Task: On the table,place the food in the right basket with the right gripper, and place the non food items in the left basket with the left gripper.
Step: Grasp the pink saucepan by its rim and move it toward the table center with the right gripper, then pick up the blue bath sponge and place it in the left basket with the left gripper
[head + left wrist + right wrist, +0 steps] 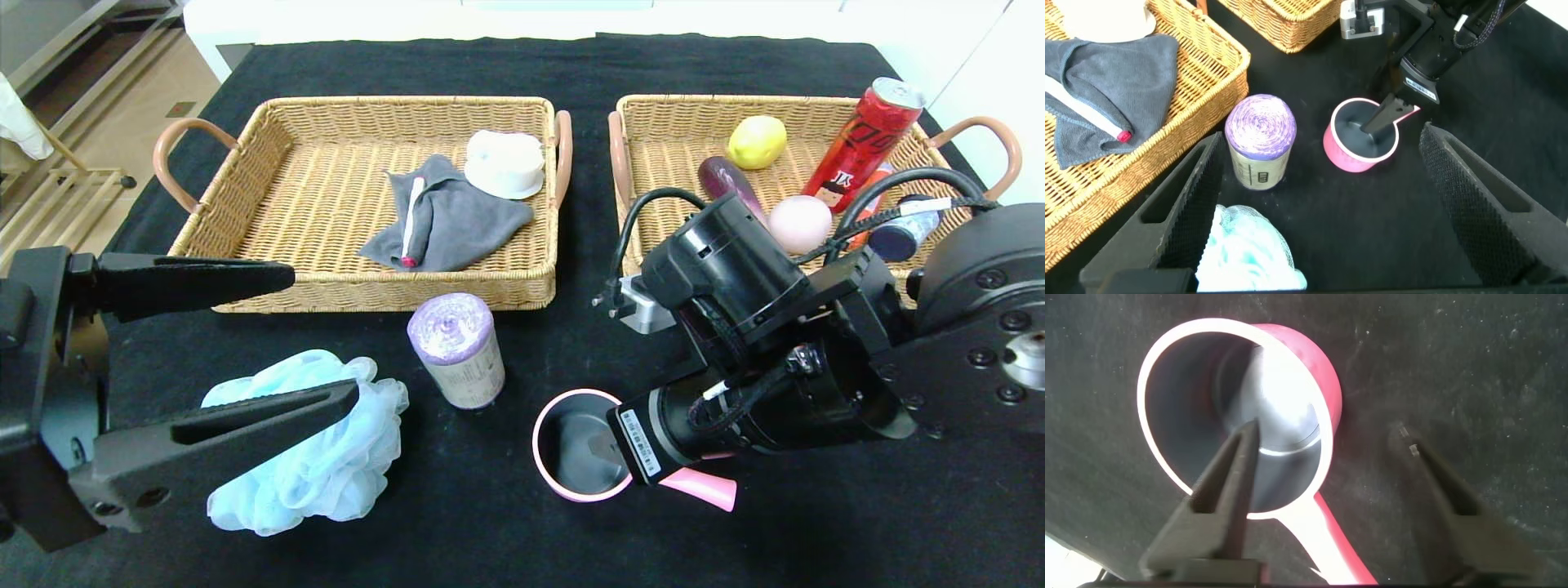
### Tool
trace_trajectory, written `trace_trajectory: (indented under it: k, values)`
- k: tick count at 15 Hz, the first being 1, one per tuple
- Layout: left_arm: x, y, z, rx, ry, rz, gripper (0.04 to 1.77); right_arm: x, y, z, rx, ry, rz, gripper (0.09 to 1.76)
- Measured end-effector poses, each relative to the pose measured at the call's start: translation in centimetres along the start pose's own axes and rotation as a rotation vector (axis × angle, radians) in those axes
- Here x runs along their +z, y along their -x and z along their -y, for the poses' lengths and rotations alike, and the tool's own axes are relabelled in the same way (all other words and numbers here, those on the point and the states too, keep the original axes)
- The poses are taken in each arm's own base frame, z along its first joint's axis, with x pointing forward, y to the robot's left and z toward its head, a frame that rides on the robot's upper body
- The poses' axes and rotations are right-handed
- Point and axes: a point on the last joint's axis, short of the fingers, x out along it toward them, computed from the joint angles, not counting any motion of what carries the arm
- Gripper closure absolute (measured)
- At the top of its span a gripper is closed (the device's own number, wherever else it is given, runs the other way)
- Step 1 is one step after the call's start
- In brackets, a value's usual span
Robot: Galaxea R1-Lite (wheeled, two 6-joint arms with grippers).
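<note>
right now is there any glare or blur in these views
Right wrist view: a bright glare patch washes out the inside of the saucepan, and the right pincer looks soft, close to the lens. Left wrist view: the left pincer is blurred at the frame edges. Head view: evenly lit, with sheen on the can.

Soda can (864, 143), peach ball (799, 223), eggplant (725, 180) lie in right basket (645, 122). In front of left basket (326, 122): blue pouf (326, 482), upright lilac bag roll (457, 351), upright pink saucepan (571, 445).
</note>
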Motion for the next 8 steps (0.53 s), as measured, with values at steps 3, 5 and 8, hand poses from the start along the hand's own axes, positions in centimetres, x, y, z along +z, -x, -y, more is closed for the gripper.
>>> trace_trajectory:
  k: [3,5,8]
  values:
    - [0.0,0.0,0.0,0.0,-0.001,0.001,0.09,0.1,0.6,0.2,0.006,-0.003,0.012,0.47]
    - [0.0,0.1,0.0,0.002,-0.001,0.003,0.09,0.2,1.5,0.6,0.007,0.009,0.034,0.4]
    - [0.0,0.1,0.0,0.003,-0.002,0.003,0.09,0.3,3.6,1.7,0.023,0.037,0.075,0.32]
